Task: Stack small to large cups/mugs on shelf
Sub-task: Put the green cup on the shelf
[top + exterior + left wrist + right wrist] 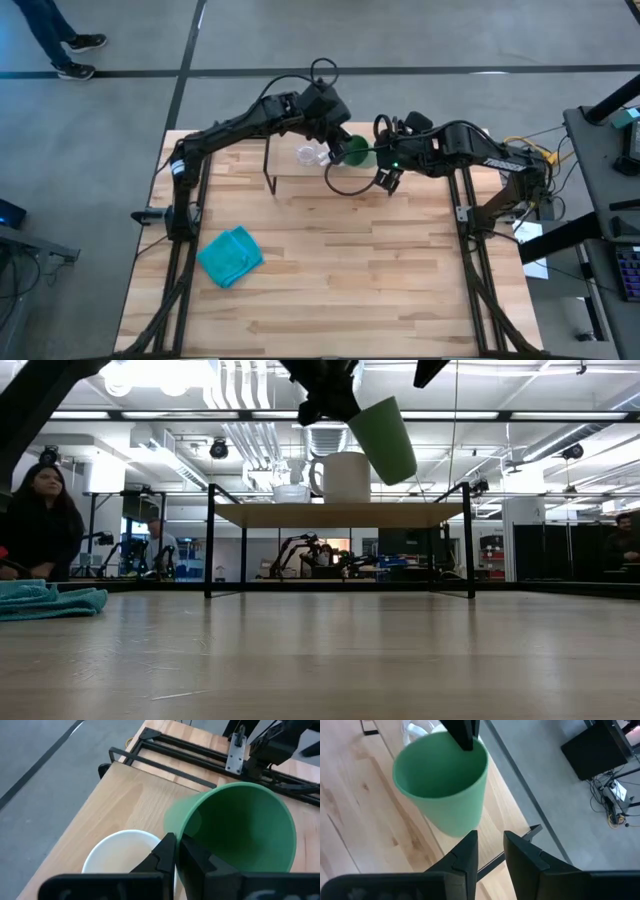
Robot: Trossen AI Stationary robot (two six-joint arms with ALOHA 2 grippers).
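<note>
The green cup (pixel 385 440) hangs tilted in the air over the shelf (pixel 340 513), just right of the white handled mug (pixel 345 477). My left gripper (pixel 179 851) is shut on the cup's rim. The white mug and the small clear glass cup (pixel 290 492) stand on their bases on the shelf board. In the high view, the glass cup (pixel 308 155) shows left of the green cup (pixel 355 150). My right gripper (pixel 490 851) is slightly open and holds nothing, a short way off the green cup (pixel 442 782) toward the table's right. My left gripper pinches the green cup's rim (pixel 192 836) between its two fingers, one finger inside the cup (pixel 200 860) and one outside. The fingers come from above, pointing down. The cup is lifted clear, hanging tilted below them with its mouth up and its base swung toward the right.
A crumpled teal cloth (pixel 231 255) lies on the tabletop near the left front. The shelf stands on thin black legs (pixel 209 540) toward the table's far edge. A person (pixel 38 520) sits beyond the table at the left. Bare wood lies in front of the shelf.
</note>
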